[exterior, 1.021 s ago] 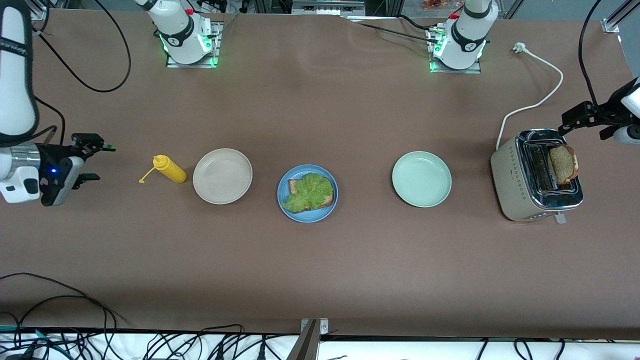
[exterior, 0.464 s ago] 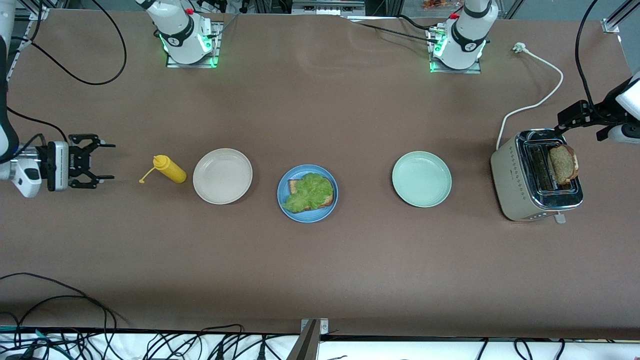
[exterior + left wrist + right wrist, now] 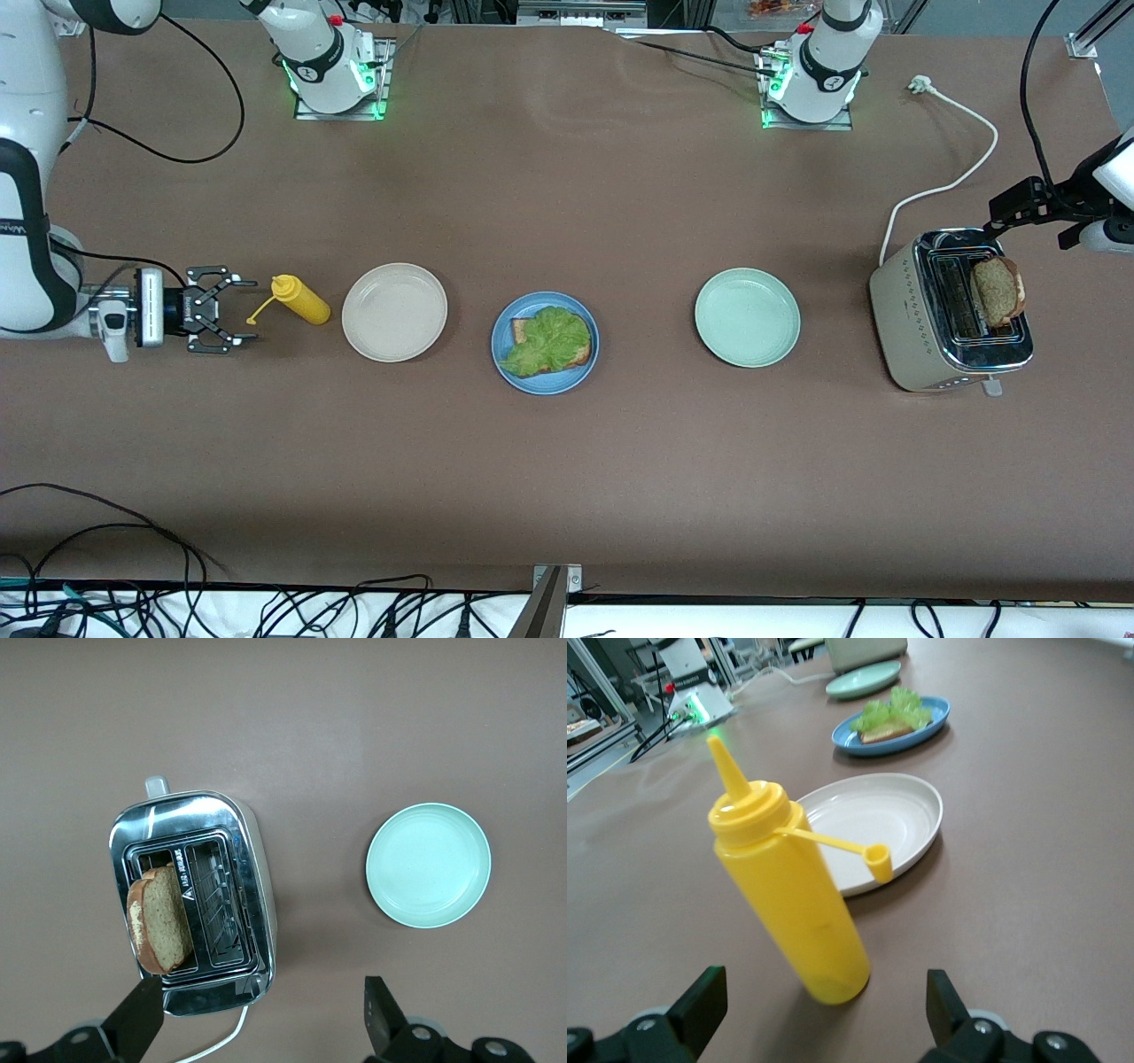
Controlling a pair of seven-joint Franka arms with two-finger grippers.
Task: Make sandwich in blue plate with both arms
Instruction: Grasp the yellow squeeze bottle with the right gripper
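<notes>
On the brown table, your blue plate holds bread and lettuce only. Your right gripper, spread, faces the upright yellow bottle; off-centre, it topples. Your left gripper, spread, hovers over the toaster.

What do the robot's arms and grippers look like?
Both arms are white and rounded with black bands at the joints. Black cables loop off them, and green lights glow at their bases. The right gripper and left gripper are black with two thin fingers; a silver ring sits at the right wrist.
</notes>
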